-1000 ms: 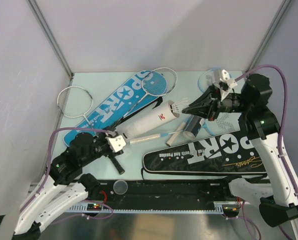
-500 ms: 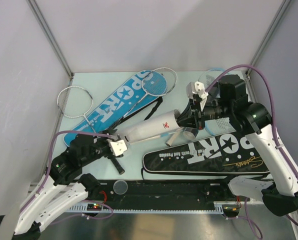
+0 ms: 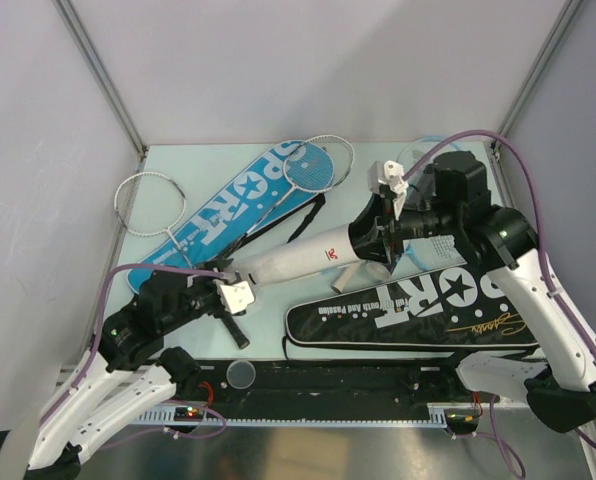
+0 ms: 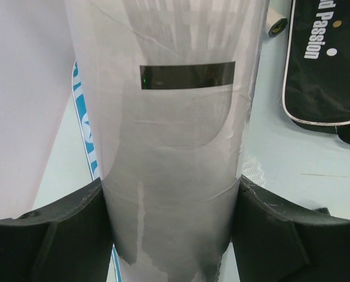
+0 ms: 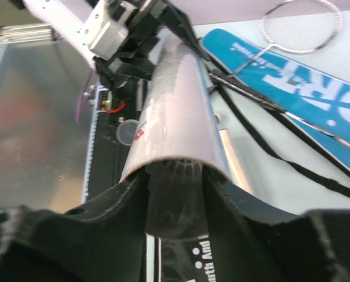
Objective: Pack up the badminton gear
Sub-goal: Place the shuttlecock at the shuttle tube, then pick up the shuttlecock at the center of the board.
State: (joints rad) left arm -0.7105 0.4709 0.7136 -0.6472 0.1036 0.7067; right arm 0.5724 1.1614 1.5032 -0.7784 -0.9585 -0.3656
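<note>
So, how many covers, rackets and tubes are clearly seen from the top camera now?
Covers: 2, blue cover and black cover
Rackets: 2, left racket and far racket
Tubes: 1, white tube
Total: 5 clearly seen; more may be hidden.

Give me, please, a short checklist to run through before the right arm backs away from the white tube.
1. Left gripper clamped on the white tube: ok.
2. Tube's open end facing the right gripper: ok.
3. Shuttlecock inside the mouth: ok; how deep, cannot tell.
4. Right fingers let go of it: ok.
5. Black cover lying apart from the tube: ok.
</note>
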